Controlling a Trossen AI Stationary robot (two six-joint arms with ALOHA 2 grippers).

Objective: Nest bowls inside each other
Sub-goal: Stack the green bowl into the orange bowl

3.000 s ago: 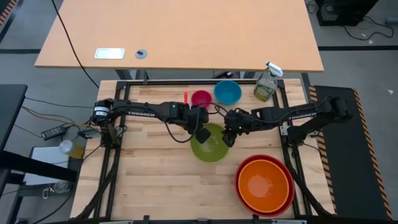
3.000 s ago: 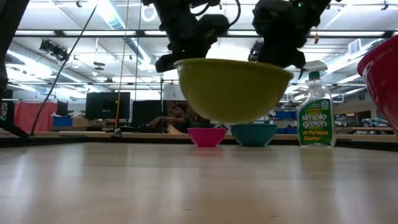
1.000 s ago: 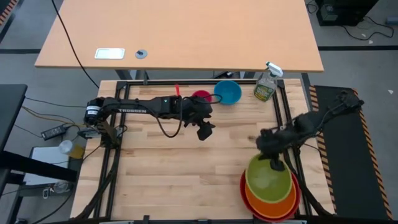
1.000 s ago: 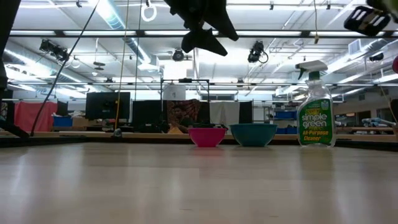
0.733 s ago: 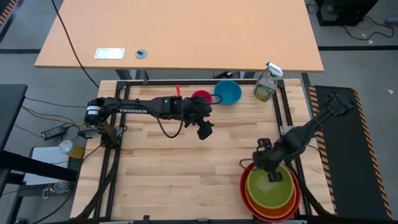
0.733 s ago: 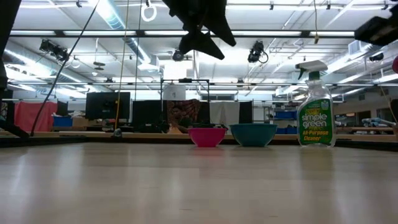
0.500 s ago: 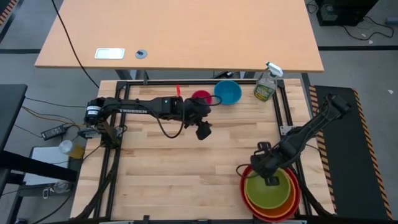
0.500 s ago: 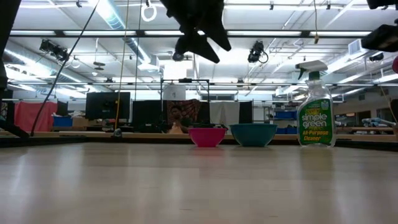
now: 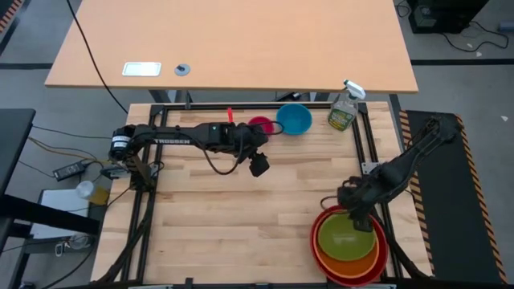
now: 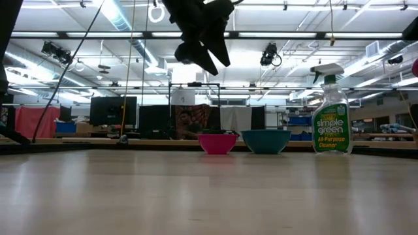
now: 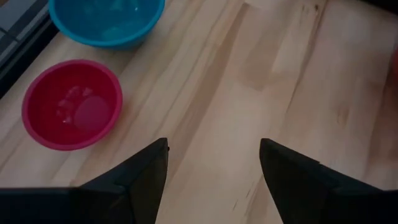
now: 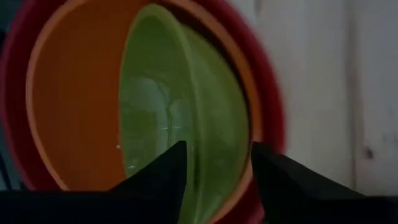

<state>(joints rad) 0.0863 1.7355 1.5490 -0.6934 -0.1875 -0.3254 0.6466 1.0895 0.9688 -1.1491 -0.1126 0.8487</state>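
Beyond your light wooden butcher-block table (image 9: pixel 201 217) the low view shows a long, brightly lit workshop with monitors and someone seated far off.

Start on the left. Your left pincer (image 9: pixel 259 165) hangs above the table with its dark fingers (image 11: pixel 146 174) spread wide and nothing between them. Just beyond it, toward the far edge, sits the smallest round glossy magenta-pink plastic bowl (image 9: pixel 259 125), upright and empty. Right beside that, on its right, stands the slightly larger round glossy blue plastic bowl (image 9: pixel 294 119), also upright. The two are close, perhaps touching at the rims; you cannot tell which. Further right at the far edge is a clear spray bottle of yellowish cleaner (image 9: pixel 344 107), which is no part of the job.

At the near right corner the stack is building: the lime green round plastic bowl (image 9: pixel 346 238) lies inside the orange round plastic bowl (image 9: pixel 324 250), which sits in the largest red round plastic bowl (image 9: pixel 314 233). Your right pincer (image 9: pixel 359 220) is over the far rim of that stack. Its fingers (image 12: pixel 158 174) straddle the green rim and look parted, gripping nothing.

By my reading, blue goes next. It lies just past your left pincer and to its right, well apart from the right pincer, so the left arm is the nearer one. A round bowl has no long axis, so any stretch of rim will serve.
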